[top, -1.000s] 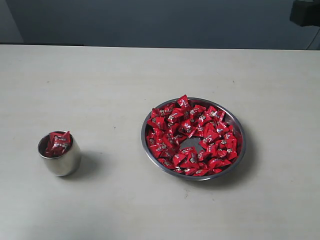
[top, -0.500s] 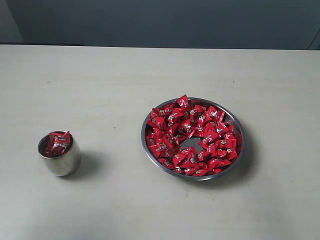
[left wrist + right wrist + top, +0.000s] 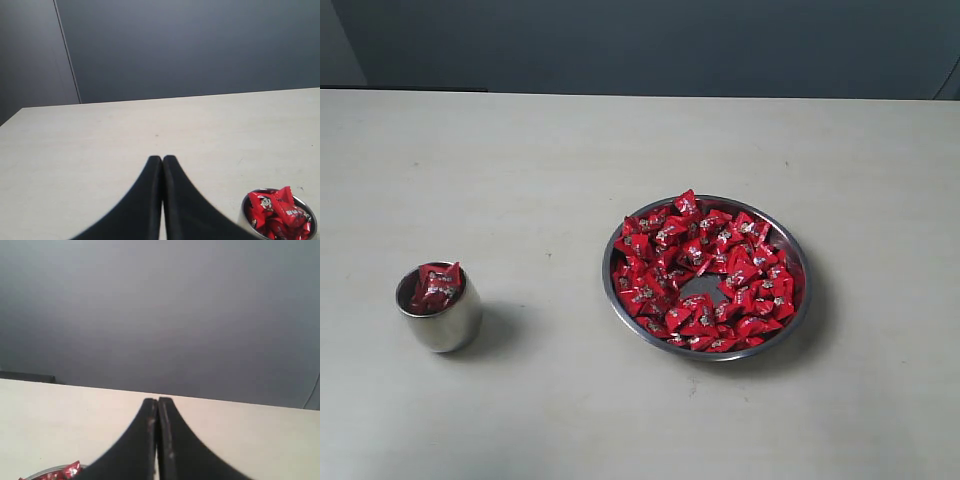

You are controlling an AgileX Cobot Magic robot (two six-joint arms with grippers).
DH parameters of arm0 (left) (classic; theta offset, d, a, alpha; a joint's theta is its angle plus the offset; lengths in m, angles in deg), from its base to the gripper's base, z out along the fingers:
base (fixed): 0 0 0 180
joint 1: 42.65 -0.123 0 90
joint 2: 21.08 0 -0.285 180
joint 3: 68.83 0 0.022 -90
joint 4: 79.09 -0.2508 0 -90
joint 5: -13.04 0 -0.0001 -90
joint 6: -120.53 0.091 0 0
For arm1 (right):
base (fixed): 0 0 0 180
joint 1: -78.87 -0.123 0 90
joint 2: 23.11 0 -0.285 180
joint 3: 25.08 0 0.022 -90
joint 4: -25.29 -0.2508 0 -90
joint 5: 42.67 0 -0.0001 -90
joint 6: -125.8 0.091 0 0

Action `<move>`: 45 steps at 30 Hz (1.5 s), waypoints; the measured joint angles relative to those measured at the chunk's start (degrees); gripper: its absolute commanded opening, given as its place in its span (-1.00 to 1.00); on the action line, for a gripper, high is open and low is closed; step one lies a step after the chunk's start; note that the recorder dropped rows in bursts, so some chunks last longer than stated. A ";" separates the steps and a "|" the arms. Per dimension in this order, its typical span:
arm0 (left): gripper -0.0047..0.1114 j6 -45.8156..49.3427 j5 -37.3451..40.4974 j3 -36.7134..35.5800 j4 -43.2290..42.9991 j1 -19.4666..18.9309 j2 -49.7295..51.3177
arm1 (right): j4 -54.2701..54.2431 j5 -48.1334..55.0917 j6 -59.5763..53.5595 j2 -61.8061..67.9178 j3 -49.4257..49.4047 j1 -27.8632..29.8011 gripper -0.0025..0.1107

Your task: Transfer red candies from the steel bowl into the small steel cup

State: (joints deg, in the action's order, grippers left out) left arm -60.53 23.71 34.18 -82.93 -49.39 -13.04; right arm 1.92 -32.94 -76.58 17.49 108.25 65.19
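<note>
- While the left jaws are pressed together with nothing between them, the small steel cup (image 3: 447,326) stands upright near them, lower than their tips and off to one side, heaped to its rim with red candies (image 3: 437,283).
- Tip to tip and empty as well, the right jaws hang above the steel bowl (image 3: 701,287). Only a sliver of its edge shows in the right wrist view, back from their tips and to one side.
- Many more of the candies fill the bowl, lying in a ring round a bare patch of steel at its middle.
- Cup and bowl sit well apart on the pale tabletop (image 3: 570,170), touched by neither pair of jaws.
- Ahead of both pairs of jaws the tabletop ends at a dark grey-blue wall (image 3: 640,40).
</note>
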 measured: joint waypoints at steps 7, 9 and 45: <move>-0.91 0.00 0.00 0.00 0.00 0.00 0.00 | -0.58 8.04 0.30 -5.21 0.00 0.00 -0.97; -0.91 0.00 0.00 0.00 0.00 0.00 0.00 | -0.74 7.42 0.30 -7.26 0.00 0.00 -0.97; -0.91 0.00 0.00 0.00 0.00 0.00 0.00 | 11.26 23.30 0.08 -14.76 -0.26 5.64 -0.97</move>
State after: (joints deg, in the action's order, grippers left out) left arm -60.53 23.71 34.18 -82.93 -49.39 -13.04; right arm 13.18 -9.64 -76.49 2.73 107.99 70.83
